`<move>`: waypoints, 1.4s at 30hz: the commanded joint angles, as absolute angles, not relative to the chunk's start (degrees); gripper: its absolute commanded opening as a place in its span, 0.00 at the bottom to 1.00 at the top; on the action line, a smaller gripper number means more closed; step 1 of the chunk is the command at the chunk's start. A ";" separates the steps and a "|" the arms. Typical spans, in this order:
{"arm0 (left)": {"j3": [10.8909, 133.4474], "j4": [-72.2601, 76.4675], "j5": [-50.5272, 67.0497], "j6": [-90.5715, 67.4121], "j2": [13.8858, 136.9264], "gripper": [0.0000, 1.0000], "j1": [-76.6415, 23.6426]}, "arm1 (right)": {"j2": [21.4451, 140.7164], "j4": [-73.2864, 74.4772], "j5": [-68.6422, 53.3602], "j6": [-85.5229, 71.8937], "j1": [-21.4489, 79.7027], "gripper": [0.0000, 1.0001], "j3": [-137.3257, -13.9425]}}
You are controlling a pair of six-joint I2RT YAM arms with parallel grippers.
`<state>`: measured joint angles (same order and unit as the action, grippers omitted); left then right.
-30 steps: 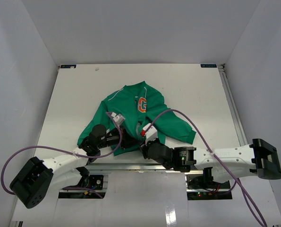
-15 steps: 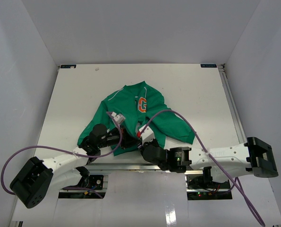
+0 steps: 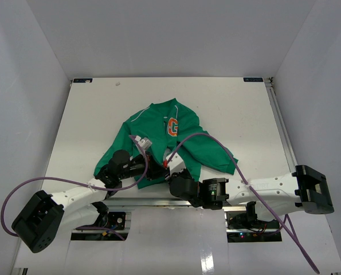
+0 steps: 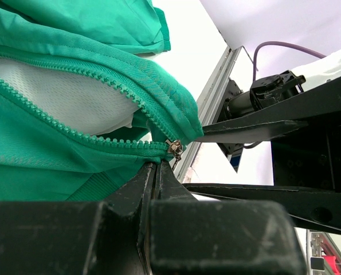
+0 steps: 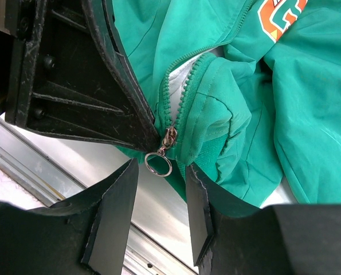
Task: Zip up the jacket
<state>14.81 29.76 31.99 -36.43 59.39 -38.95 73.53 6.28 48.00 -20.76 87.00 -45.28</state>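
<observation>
the jacket on the table is clamped at its hem by the left gripper, and the zipper ring, between the parted jaws of the right gripper, must next be pinched and pulled upward.

The zipper on the green jacket is open, and white lining shows between its two rows of teeth. The little metal slider sits at the bottom end. The left gripper pinches the jacket just under it, jaws pressed together. The right gripper sticks in from the right, jaws apart.
</observation>
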 commanded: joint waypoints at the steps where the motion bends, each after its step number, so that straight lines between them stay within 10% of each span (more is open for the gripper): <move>1: 17.14 29.70 32.51 -36.48 57.74 0.00 -38.94 | 70.65 5.09 50.70 -21.76 88.34 0.45 -45.70; 42: 17.31 29.70 35.59 -40.25 55.37 0.00 -38.85 | 87.64 25.75 62.14 -11.77 95.10 0.47 -64.17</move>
<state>16.01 28.29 33.89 -39.87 56.51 -38.94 87.63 23.18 59.08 -8.71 95.55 -62.19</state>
